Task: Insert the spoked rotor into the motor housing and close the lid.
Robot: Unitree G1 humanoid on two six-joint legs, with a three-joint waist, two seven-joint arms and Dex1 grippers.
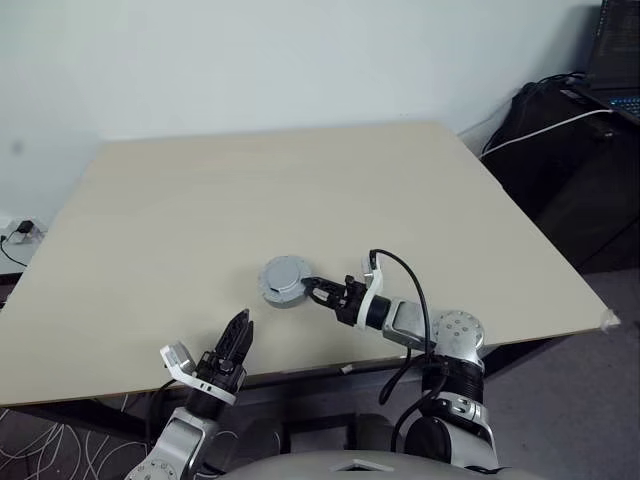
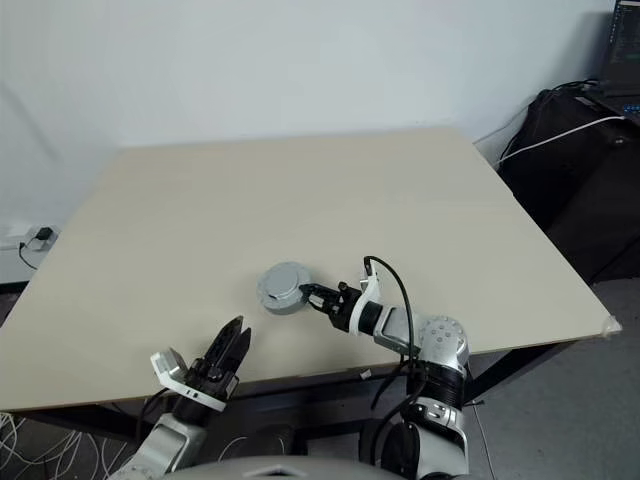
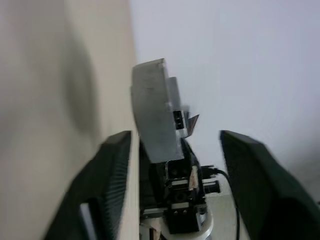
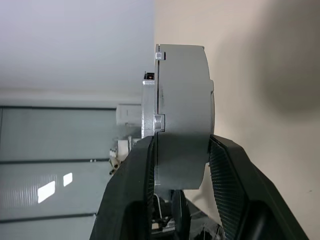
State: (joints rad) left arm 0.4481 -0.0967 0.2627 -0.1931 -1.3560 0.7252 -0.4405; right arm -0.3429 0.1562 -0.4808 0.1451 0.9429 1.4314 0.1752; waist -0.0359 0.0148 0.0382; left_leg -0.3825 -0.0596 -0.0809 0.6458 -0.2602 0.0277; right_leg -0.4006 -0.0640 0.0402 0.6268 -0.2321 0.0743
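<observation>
A round grey motor housing (image 1: 283,280) hangs over the table's front middle. The lid (image 2: 285,284) is on it, smooth grey face and hub upward. The side seam between the two shows in the right wrist view on the housing (image 4: 182,115). My right gripper (image 1: 310,288) reaches in from the right and is shut across the unit's thickness at its rim. The unit hangs clear of the table. The spoked rotor is hidden. My left gripper (image 1: 238,335) is open and holds nothing, near the front edge, left of the unit and apart from it.
The pale wooden table (image 1: 300,190) stretches far back and to both sides. A black bag (image 1: 560,150) with a white cable and a laptop (image 1: 615,60) stand off the table at the back right. A wall socket (image 1: 20,232) is beyond the left edge.
</observation>
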